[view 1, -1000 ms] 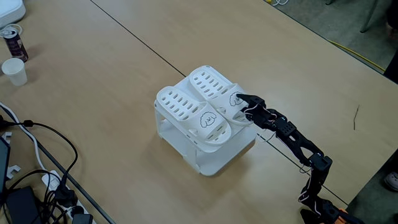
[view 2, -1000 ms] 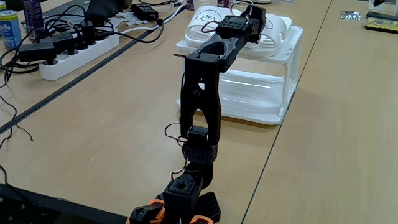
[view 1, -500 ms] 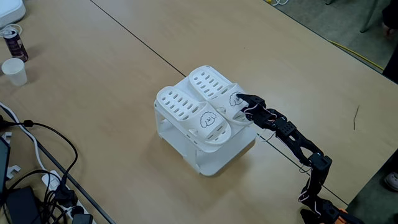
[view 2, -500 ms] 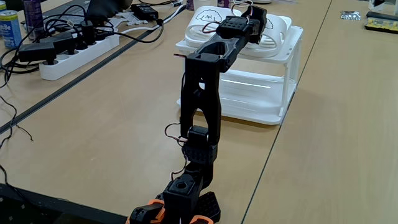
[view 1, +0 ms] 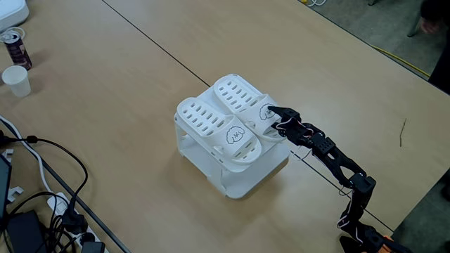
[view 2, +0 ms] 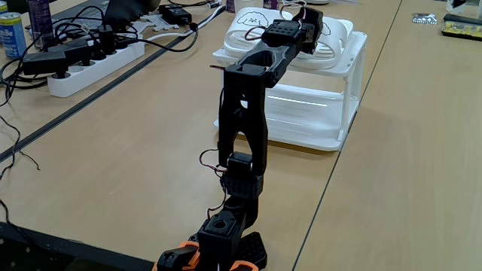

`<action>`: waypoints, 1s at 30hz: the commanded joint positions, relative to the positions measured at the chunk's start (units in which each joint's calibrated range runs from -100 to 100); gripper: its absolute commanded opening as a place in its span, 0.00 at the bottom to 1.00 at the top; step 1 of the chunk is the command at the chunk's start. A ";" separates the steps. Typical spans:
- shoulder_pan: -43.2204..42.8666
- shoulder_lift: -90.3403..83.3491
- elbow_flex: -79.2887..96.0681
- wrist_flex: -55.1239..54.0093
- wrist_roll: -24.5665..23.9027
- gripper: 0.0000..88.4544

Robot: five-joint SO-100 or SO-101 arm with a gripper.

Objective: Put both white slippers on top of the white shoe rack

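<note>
Two white slippers [view 1: 223, 119] lie side by side, flat on the top of the white rack [view 1: 242, 176] — heels with slotted vents toward the upper left in a fixed view, a small black drawing on each strap. The rack stands upright on the table, its lower shelf seemingly bare.

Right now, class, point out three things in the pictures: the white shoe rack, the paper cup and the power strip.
white shoe rack [view 1: 247, 184]: a fixed view, on its bottom front corner.
paper cup [view 1: 17, 81]: a fixed view, on its side wall.
power strip [view 2: 90, 68]: a fixed view, on its white casing.
</note>
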 commanded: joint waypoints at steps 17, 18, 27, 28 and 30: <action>0.54 -15.58 10.95 -0.15 0.42 0.24; 0.54 -16.92 13.12 -0.15 0.42 0.24; 0.62 -28.87 26.65 -0.41 0.42 0.24; 0.62 -29.88 27.55 -0.41 0.42 0.24; 0.62 -31.39 28.91 -0.49 0.42 0.24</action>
